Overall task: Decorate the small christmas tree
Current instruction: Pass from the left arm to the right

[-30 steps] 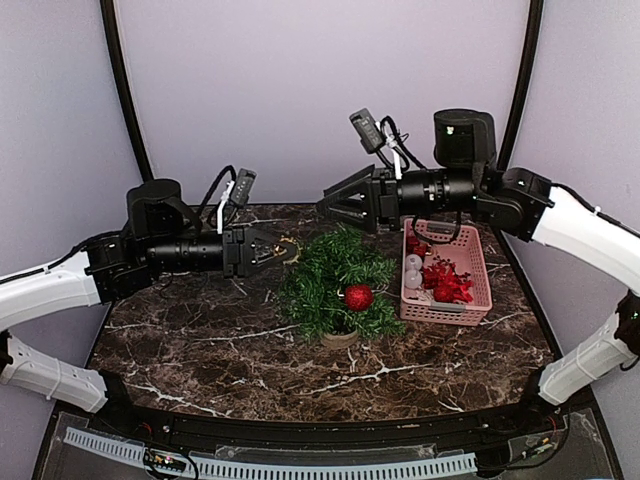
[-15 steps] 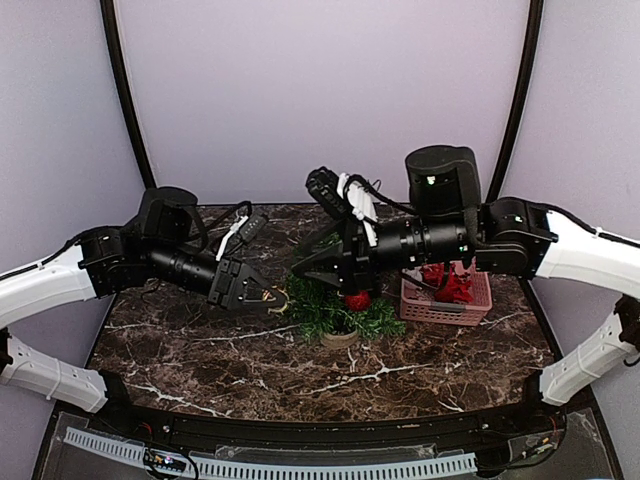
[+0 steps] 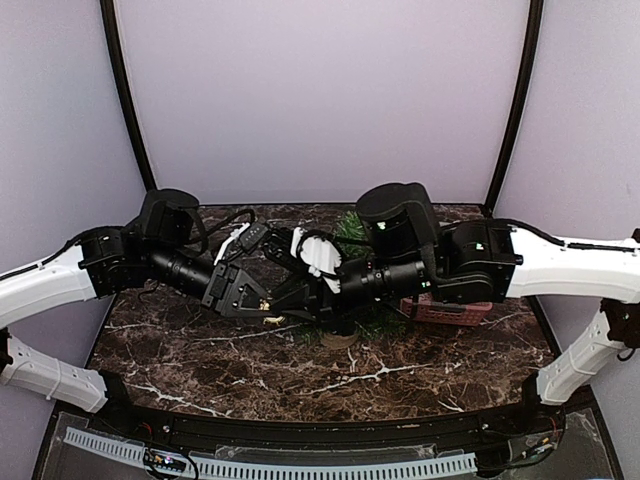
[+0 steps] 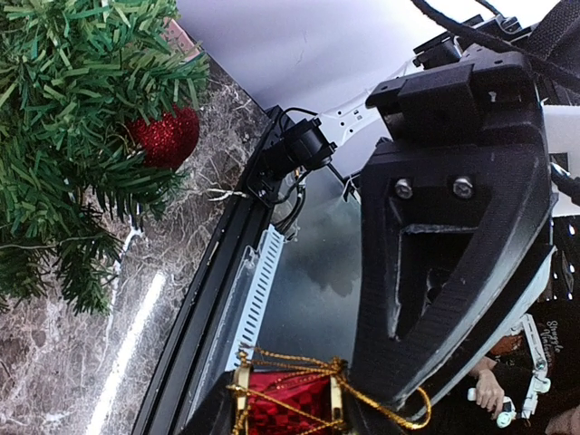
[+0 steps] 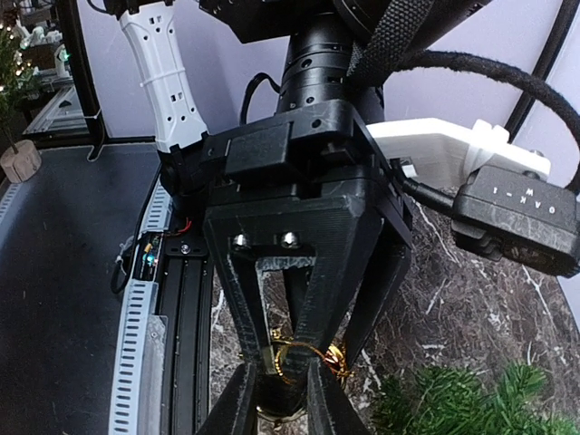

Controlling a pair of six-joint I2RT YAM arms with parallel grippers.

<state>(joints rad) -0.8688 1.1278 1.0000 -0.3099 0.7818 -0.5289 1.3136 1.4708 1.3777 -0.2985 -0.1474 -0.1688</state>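
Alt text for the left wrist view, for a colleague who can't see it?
The left tool holds a red ornament with gold cord at the bottom edge; the right tool, large on the right, points down at that cord. Upper left, the tree carries a red ball.

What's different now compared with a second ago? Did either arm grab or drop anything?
The right tool swung left across the small christmas tree and down to the left tool, its jaws narrowing around the gold cord of the red ornament; whether it grips yet is unclear. The left tool dipped slightly forward, holding the ornament throughout. The tree, red ball and pink basket stayed put.
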